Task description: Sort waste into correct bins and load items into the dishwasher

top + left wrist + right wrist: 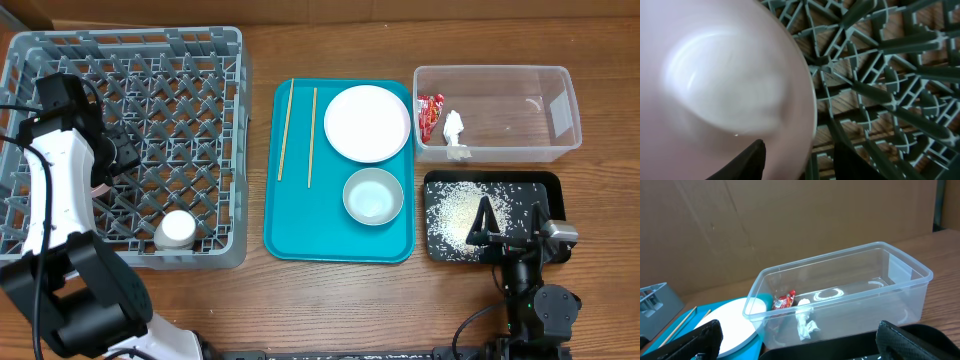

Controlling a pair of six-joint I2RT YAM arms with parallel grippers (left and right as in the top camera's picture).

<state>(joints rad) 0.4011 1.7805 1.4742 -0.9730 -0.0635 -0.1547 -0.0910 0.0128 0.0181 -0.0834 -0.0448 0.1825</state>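
We show the left pincer (799, 167) partly open around the pale bowl (715, 85) at its rim, dish rack (880, 100) pegs beyond it, presumably for slotting; the right pincer (800, 347) rests spread and empty, clear tub (900, 295) ahead.

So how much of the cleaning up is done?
Done: wrapper and tissue in the clear tub, rice on the black tray, cup in the rack. Now: the left gripper is partly open around a pale bowl in the rack. Left: plate, second bowl and chopsticks on the teal tray.
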